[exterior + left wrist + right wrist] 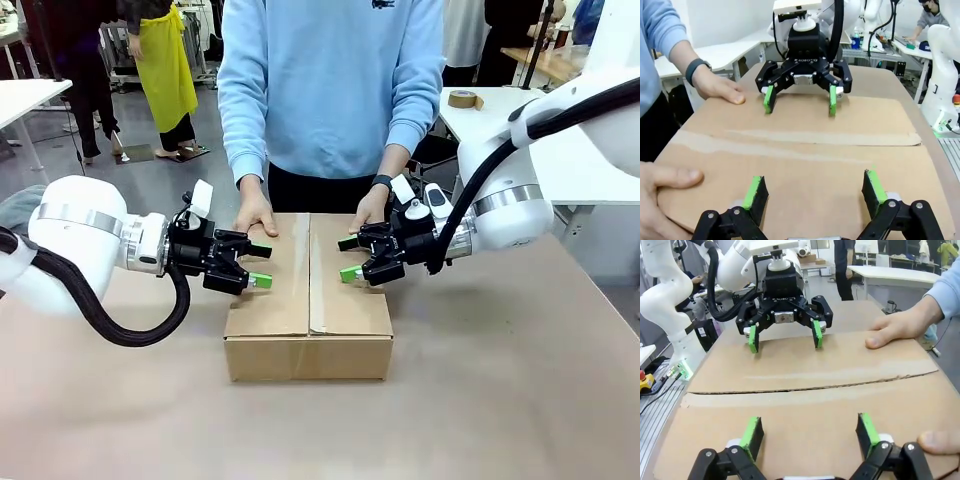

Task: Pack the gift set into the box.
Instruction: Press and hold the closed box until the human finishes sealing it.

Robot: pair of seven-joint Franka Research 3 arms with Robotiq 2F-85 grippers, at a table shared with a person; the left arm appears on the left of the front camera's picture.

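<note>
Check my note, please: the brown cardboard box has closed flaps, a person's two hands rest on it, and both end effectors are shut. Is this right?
One mistake: the left end effector and the right end effector are open over the brown cardboard box; both wrist views show it. The rest is right.

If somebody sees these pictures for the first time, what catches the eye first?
A closed cardboard box sits in the middle of the table. The left gripper and right gripper, both open, face each other over its top. A person's hands rest on its far edge.
</note>
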